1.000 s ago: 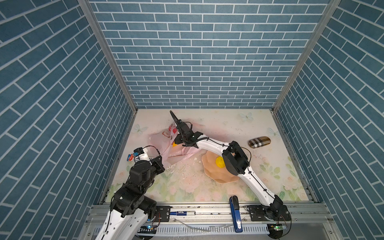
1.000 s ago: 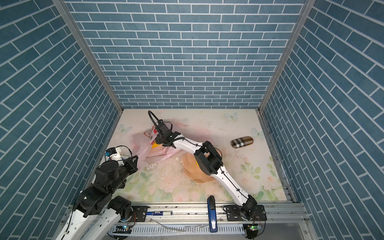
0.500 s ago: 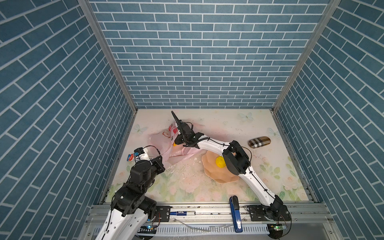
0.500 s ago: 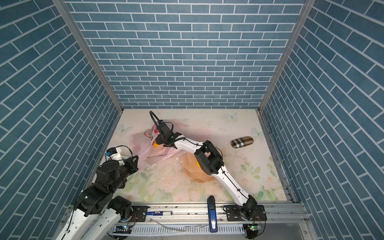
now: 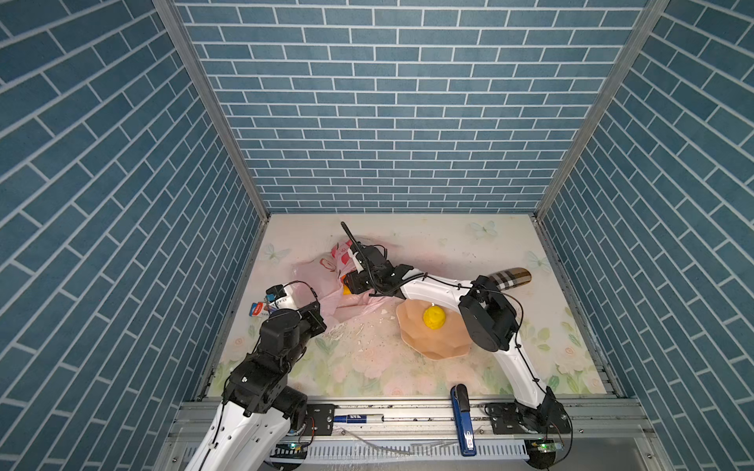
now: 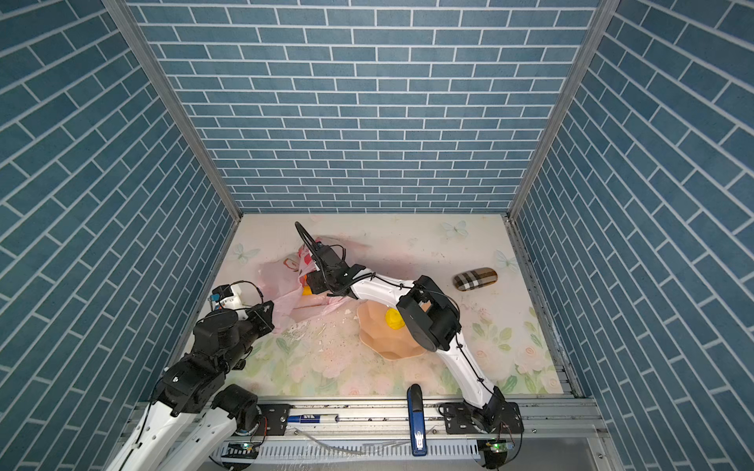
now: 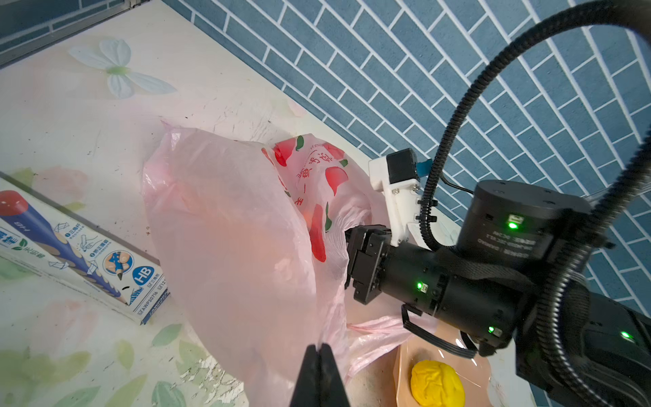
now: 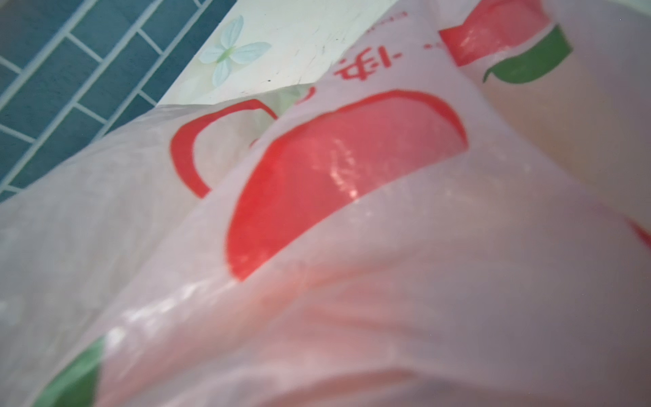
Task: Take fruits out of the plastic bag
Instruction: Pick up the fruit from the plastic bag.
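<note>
Floral tabletop (image 5: 367, 367): bag (image 7: 239, 225) lies at ten o'clock, its near edge pinched in the closed left gripper (image 7: 318, 356), its mouth swallowing the right gripper (image 7: 354, 262) (finger spread can't be told). Pale pink, crinkly, red-printed film. Lemon (image 5: 433, 317) sits in bowl (image 5: 432, 346) at four o'clock of it. Low over the bowl stretches the right arm (image 5: 432, 287).

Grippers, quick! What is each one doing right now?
Left gripper: shut, pinching the plastic bag.
Right gripper: front end in the plastic bag, jaws hidden, cannot tell.
</note>
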### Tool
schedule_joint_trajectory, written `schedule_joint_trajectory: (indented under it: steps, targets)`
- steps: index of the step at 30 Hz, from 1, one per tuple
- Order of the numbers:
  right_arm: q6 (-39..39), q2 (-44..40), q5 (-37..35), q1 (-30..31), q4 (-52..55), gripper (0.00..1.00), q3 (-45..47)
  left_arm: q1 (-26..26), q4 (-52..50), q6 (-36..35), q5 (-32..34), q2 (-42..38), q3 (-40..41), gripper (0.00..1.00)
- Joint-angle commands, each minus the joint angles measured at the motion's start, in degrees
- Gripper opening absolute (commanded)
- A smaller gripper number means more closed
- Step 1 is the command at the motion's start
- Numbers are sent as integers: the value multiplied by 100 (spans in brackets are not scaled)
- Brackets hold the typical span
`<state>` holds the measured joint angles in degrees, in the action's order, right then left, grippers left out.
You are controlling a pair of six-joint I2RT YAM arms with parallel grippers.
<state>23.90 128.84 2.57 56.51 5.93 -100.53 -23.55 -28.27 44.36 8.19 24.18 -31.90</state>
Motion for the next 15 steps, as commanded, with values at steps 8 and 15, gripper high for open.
schedule_joint_trajectory:
  steps: [8, 15]
  targets:
    - [-324, -1233, 561, 210, 684, 27, 740, 6, 309, -173, 326, 112, -102, 0]
    - [-369, -1911, 729, 266, 1153, 27, 1156, 2, 428, -156, 339, 156, -97, 0]
